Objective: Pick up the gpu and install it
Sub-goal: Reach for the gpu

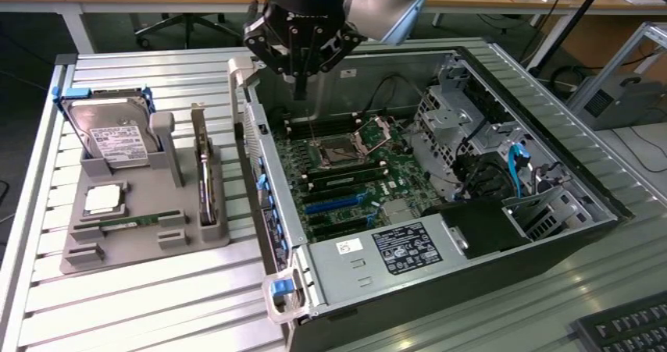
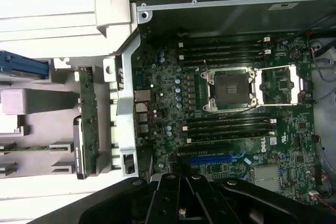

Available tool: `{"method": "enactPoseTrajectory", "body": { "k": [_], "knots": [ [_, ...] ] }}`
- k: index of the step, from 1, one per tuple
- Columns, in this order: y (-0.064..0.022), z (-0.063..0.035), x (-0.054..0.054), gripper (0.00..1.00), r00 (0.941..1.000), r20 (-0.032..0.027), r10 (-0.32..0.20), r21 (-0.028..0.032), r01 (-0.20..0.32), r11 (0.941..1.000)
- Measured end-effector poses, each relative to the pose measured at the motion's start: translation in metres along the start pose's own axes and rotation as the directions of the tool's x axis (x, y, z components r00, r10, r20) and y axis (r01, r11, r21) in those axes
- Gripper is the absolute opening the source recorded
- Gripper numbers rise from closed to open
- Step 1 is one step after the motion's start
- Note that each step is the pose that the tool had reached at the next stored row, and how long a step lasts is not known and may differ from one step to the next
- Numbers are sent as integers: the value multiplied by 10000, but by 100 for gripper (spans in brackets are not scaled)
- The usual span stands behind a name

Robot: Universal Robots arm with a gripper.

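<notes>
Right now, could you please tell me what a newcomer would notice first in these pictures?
The open computer case, lying on the slatted table with its green motherboard and bare processor socket exposed, dominates the middle. The black gripper, shut and holding nothing, hangs above the case's far end. On the exterior view's left, a grey tray holds the gpu standing on edge beside a hard drive.
</notes>
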State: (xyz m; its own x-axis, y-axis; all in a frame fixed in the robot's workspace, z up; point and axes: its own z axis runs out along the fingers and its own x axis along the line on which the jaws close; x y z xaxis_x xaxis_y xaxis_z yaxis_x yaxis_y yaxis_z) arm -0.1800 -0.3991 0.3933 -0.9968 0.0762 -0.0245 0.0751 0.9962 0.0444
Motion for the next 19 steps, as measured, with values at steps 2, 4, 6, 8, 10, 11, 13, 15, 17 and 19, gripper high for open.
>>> {"method": "enactPoseTrajectory", "body": {
  "k": [2,4,6,8,10,11,13,15,17,19],
  "knots": [
    [-2,-1,25,11,10000,0,1,1,-1,10000],
    [-3,-1,43,11,10000,0,0,0,0,10000],
    [-5,-2,58,11,10000,0,1,1,-1,10000],
    [-6,-2,73,11,10000,0,0,0,0,10000],
    [-7,-3,90,11,10000,0,0,0,0,10000],
    [-8,-3,97,11,10000,-1,1,1,-1,10000],
    [-9,-4,113,11,10000,0,0,1,0,10000],
    [-10,-4,128,11,10000,0,0,0,0,10000],
    [-11,-4,148,11,10000,0,0,0,0,10000],
    [-12,-5,159,11,10000,-1,0,1,0,10000]
  ]
}}
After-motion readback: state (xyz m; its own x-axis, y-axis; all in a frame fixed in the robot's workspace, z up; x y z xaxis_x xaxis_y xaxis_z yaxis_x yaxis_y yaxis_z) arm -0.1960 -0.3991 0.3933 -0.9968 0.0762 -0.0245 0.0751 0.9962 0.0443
